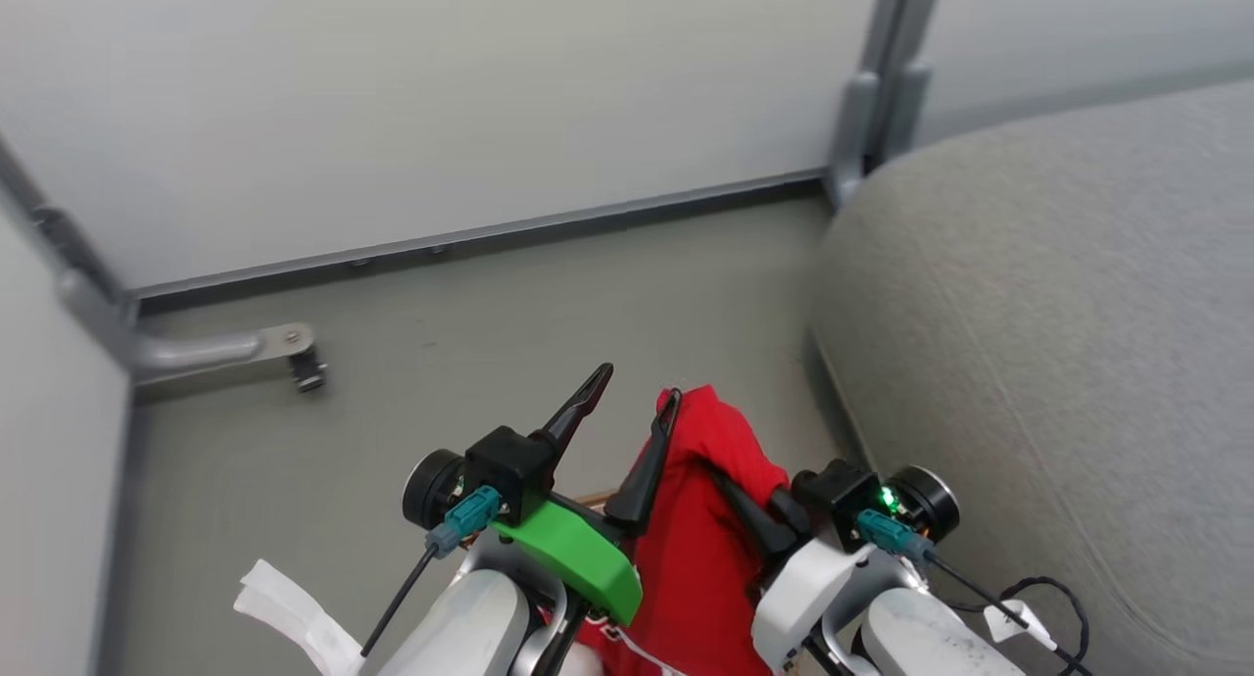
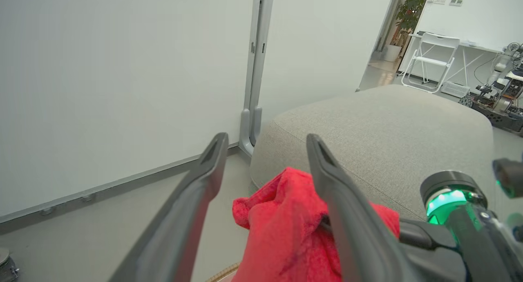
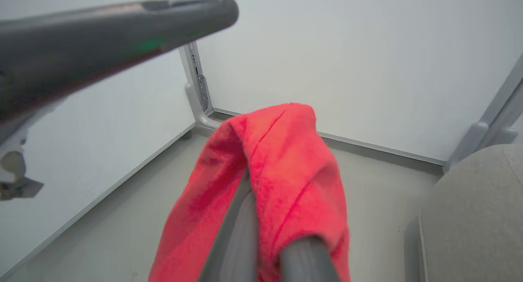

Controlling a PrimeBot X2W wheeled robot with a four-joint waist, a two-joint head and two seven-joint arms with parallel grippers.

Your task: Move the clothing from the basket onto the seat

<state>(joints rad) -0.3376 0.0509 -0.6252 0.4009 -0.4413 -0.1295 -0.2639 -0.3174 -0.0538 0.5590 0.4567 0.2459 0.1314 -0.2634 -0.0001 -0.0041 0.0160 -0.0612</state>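
The right hand (image 1: 749,514) is clamping its two dark fingers together on the clothing (image 1: 700,549), and in the right wrist view that red fabric (image 3: 286,159) is draping right over both fingers, hiding their tips and hanging down on either side. The bundle is hanging in the air above the grey floor (image 1: 470,313), not resting on anything. Just beside it, the left hand (image 1: 637,387) is standing wide open with nothing between its fingers; its nearer finger is lying along the edge of the red cloth. In the left wrist view a sliver of the basket (image 2: 224,271), its brown woven rim, is peeking out below the garment. Off to the robot's right, the seat (image 1: 1058,343) is sitting near but apart from the clothing.
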